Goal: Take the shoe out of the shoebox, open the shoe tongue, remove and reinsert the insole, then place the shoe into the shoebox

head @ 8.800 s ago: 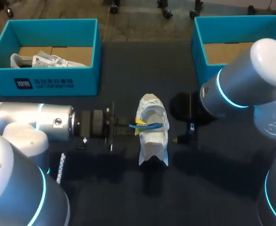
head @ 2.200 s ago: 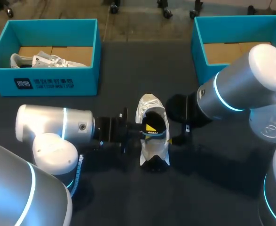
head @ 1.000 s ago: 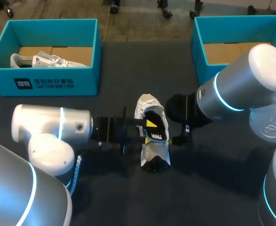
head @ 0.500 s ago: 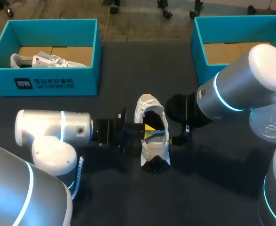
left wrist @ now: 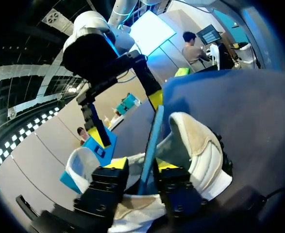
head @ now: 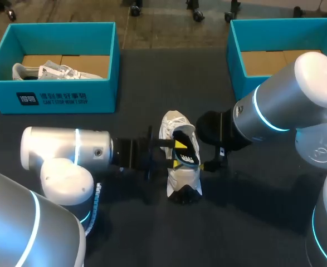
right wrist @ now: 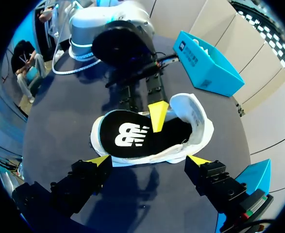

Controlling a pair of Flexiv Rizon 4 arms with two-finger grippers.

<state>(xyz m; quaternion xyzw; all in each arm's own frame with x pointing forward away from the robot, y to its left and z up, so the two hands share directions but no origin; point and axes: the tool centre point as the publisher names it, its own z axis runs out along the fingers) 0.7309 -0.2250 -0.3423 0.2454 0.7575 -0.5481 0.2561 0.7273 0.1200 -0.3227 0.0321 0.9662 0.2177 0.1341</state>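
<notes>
White sneaker (head: 182, 178) noted on the dark table (head: 252, 222), midway between the arms, outside both teal shoeboxes; the left shoebox (head: 57, 94) is seen to hold a second white shoe (head: 52, 71). Black insole (right wrist: 132, 138) is between the left gripper's fingers near one end, as they open, and sits half in the sneaker's opening. Right gripper (right wrist: 148, 160) is spread wide just beside the sneaker, with nothing between its fingers. The insole is judged thin, light and floppy: it is likely to buckle if pushed from one end, so it is best taken near the heel edge and slid in flat. The sneaker is judged light, soft in the upper and firmer at the sole, and prone to skid unless steadied at the heel collar or sides. From the left wrist the insole is seen only edge-on, as a blue-edged strip between the yellow tips. From the right wrist its black face with a white mark is shown, with one left fingertip over it. The head and right wrist views take in both shoeboxes.
</notes>
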